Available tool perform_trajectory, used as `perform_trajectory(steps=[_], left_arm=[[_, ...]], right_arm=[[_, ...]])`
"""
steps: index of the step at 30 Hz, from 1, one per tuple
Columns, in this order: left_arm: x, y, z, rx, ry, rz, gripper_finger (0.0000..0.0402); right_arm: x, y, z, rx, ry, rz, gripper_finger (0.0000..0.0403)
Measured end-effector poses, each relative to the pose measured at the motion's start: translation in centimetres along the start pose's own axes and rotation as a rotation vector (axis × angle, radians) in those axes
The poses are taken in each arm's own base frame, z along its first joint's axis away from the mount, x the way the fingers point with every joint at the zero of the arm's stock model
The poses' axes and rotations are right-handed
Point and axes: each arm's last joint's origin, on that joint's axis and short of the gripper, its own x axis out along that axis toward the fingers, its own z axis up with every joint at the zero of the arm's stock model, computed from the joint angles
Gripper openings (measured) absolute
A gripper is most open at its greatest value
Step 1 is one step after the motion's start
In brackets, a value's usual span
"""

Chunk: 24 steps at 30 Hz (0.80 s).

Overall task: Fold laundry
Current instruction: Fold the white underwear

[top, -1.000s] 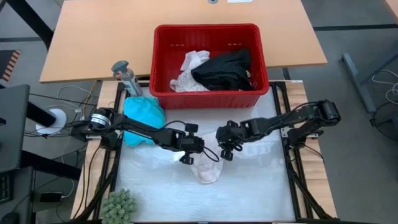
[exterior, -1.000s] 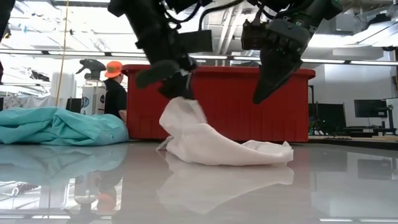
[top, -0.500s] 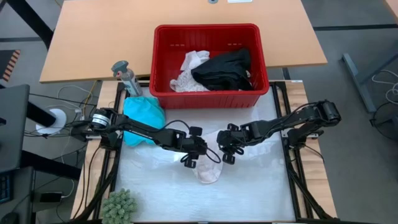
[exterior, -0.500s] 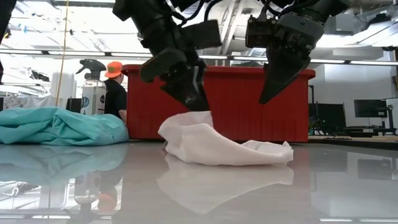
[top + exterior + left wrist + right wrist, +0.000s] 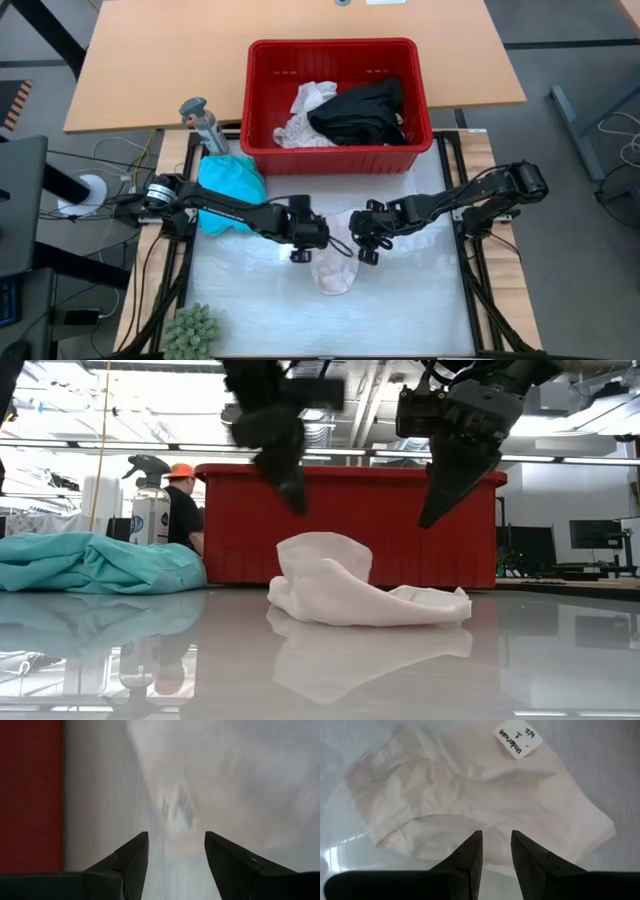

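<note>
A white garment point(image 5: 335, 268) lies near the middle of the table, its left part standing up in a folded hump point(image 5: 325, 557); a paper label point(image 5: 517, 741) sits on it. My left gripper point(image 5: 300, 250) hangs open just above that hump point(image 5: 175, 820), touching nothing. My right gripper point(image 5: 362, 250) hovers above the garment's right part point(image 5: 470, 785), its fingers a little apart with nothing between them. A teal garment point(image 5: 230, 190) lies heaped at the left. White point(image 5: 305, 112) and black point(image 5: 362, 110) garments sit in the red basket point(image 5: 335, 158).
The red basket stands across the far edge of the work surface. A spray bottle point(image 5: 203, 122) stands left of it, behind the teal heap. A green fuzzy plant point(image 5: 190, 328) sits at the near left corner. A person in an orange cap point(image 5: 183, 500) shows beyond the table.
My left gripper carried the white garment's lifted left edge over toward the right, then opened, let go and rose. The released edge dropped and now stands as a folded hump on the rest of the garment, which stayed where it was.
</note>
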Motion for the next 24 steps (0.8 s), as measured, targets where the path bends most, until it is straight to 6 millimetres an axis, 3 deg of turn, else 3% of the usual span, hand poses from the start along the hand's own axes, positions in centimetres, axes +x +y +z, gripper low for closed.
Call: perform_trajectory(steps=[6,11,19,24], left_arm=[[1.2,-2.3,-1.1,-0.100,-0.048,-0.107,0.0174],[1.1,-3.7,-0.1,-0.142,-0.231,-0.150,0.0162],[3.4,-5.2,0.7,-0.108,-0.317,-0.191,0.0142],[2.0,-4.7,2.2,-0.108,-0.424,-0.129,0.0130]], right_arm=[[0.0,0.2,-0.1,-0.006,0.006,0.002,0.0127],[0.0,0.1,-0.2,-0.006,0.010,0.000,0.0127],[0.0,0.1,-0.4,0.010,0.031,-0.008,0.0127],[0.0,0.1,-0.4,0.009,0.030,-0.008,0.0127]])
